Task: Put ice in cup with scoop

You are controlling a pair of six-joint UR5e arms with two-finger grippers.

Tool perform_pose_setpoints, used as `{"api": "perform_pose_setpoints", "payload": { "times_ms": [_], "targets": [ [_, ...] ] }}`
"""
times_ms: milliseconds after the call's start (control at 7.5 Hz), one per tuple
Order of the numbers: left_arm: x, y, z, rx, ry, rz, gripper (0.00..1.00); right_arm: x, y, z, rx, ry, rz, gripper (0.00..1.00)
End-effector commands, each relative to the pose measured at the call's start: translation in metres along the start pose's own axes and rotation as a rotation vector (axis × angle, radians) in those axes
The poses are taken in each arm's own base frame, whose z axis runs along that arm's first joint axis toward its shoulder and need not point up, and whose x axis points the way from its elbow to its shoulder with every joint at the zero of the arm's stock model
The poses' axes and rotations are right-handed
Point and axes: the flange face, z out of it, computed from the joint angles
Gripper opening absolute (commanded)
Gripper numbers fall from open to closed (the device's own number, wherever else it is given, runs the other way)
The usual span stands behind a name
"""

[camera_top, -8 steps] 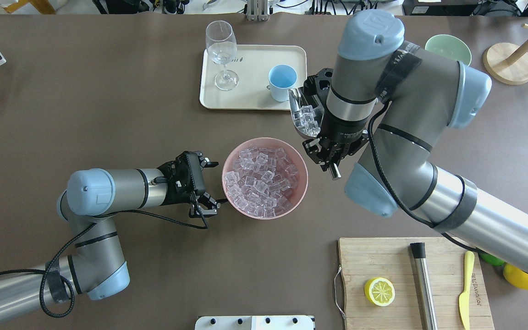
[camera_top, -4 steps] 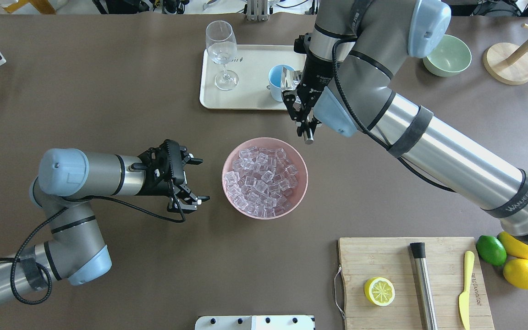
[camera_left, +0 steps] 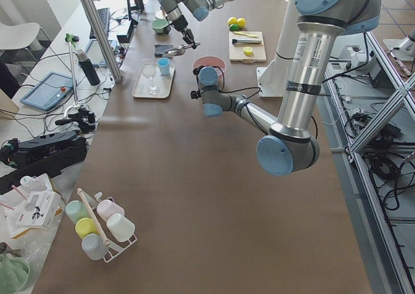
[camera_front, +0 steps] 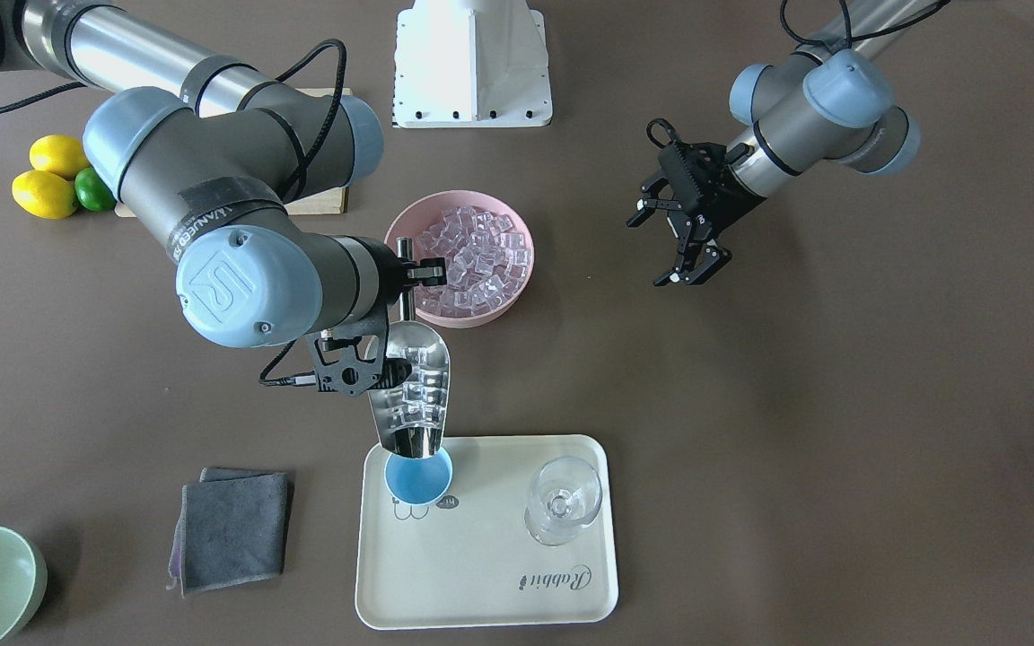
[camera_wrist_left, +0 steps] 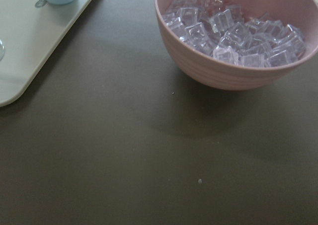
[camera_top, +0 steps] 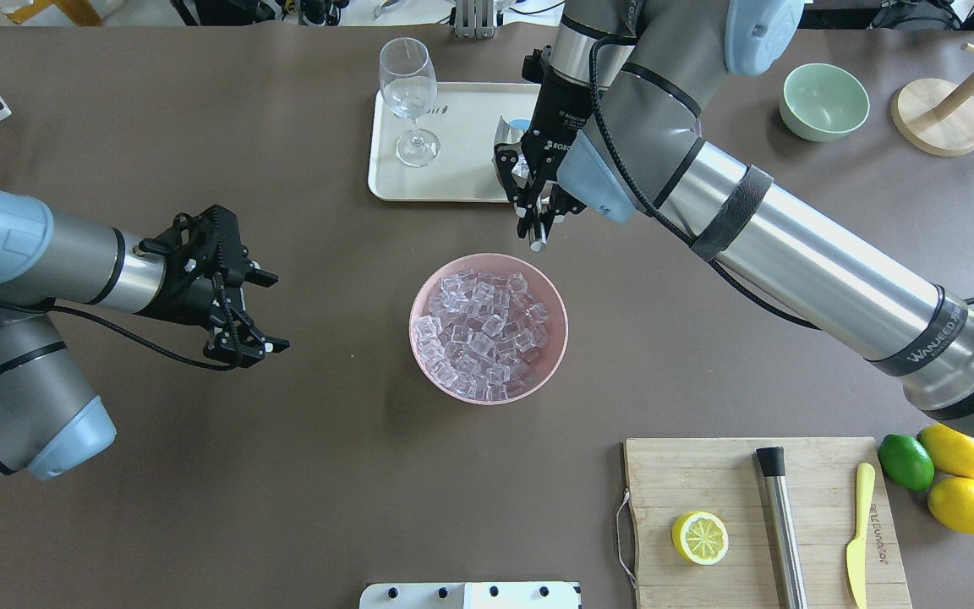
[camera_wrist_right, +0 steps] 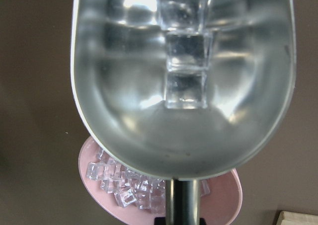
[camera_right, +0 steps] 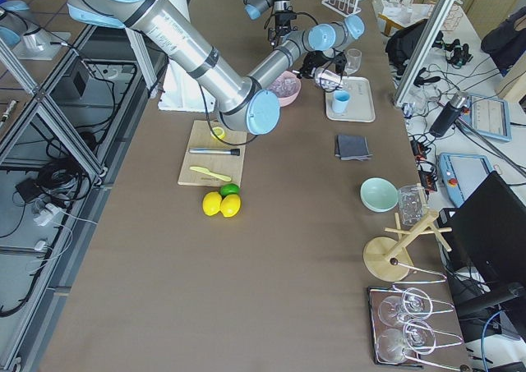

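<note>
Near the lower centre of the front-facing view, the scoop point(camera_front: 411, 386) hangs tilted, its open end down over the cup point(camera_front: 418, 477); whether its lip touches the rim I cannot tell. The right gripper point(camera_front: 404, 269) is clamped on the thin handle of the scoop. Some ice point(camera_front: 418, 395) lies in the trough, and the right wrist view shows three cubes in one line. The cup stands on the cream tray point(camera_front: 481, 619), at its upper left corner, with a wine glass point(camera_front: 564, 501) to the right. More ice fills the pink bowl point(camera_top: 413, 326) at the centre of the overhead view. At the left of that view the left gripper point(camera_top: 274, 310) hovers with fingers spread wide, holding nothing.
</note>
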Motion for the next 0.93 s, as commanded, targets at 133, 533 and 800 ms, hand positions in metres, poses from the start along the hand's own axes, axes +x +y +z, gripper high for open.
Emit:
{"api": "perform_pose_setpoints", "payload": {
  "times_ms": [133, 533, 800],
  "targets": [
    [-0.035, 0.05, -0.074, -0.141, -0.102, -0.156, 0.99, 0.01, -0.003, -0.01, -0.045, -0.078, 0.027, 0.0],
    [-0.073, 0.104, -0.144, -0.249, -0.24, -0.329, 0.99, 0.014, -0.005, -0.019, -0.071, -0.13, 0.036, 0.0],
    [-0.082, 0.132, -0.17, -0.267, -0.293, -0.383, 0.99, 0.019, -0.004, -0.015, -0.106, -0.17, 0.045, 0.0]
  ]
}}
